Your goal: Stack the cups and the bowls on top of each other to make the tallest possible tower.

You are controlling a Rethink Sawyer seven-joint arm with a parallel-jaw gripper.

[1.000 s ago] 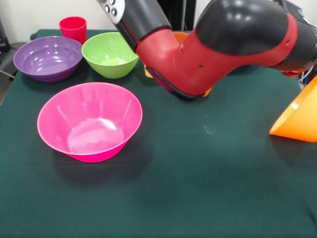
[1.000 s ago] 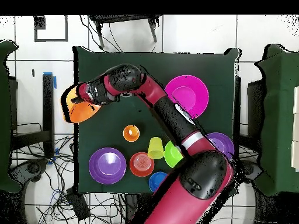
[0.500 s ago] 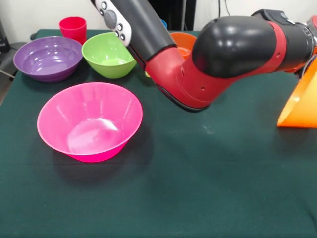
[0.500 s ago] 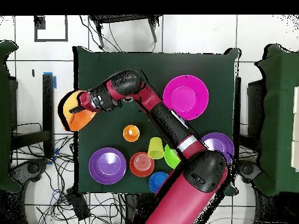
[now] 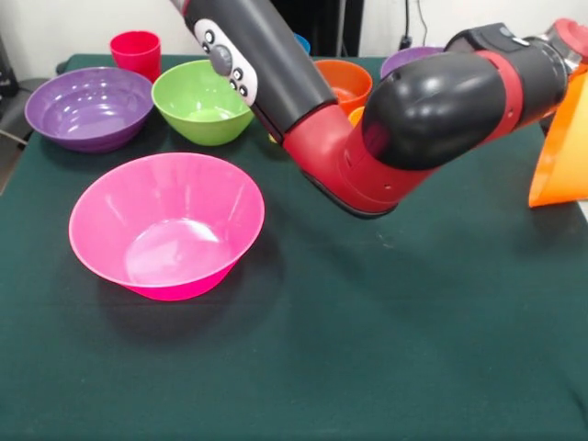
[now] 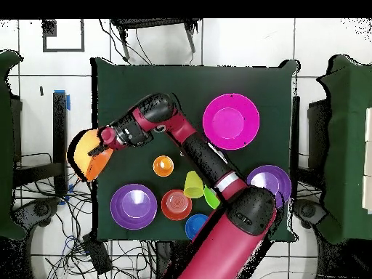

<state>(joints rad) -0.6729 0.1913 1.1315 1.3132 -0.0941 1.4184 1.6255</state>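
My gripper (image 6: 99, 144) is shut on the rim of the large orange bowl (image 6: 86, 154), which it holds tilted in the air over the table's left edge in the overhead view. The bowl shows at the right edge of the front view (image 5: 562, 152). The large pink bowl (image 5: 165, 225) stands upright alone. Clustered near the robot are a green bowl (image 5: 204, 99), two purple bowls (image 5: 89, 106) (image 6: 134, 205), an orange-red bowl (image 6: 176, 205), a blue bowl (image 6: 195, 225), a red cup (image 5: 136, 50), a pale yellow cup (image 6: 193, 184) and an orange cup (image 6: 163, 166).
The red and black arm (image 5: 395, 119) reaches low across the table's middle, hiding part of the cluster in both views. The dark green table (image 5: 367, 349) ends right under the held bowl. Cables lie on the floor (image 6: 73, 218) beside the table.
The arm has swung further outward with the orange bowl. The bowl has moved from over the table's edge to beyond it. The other things have not moved.
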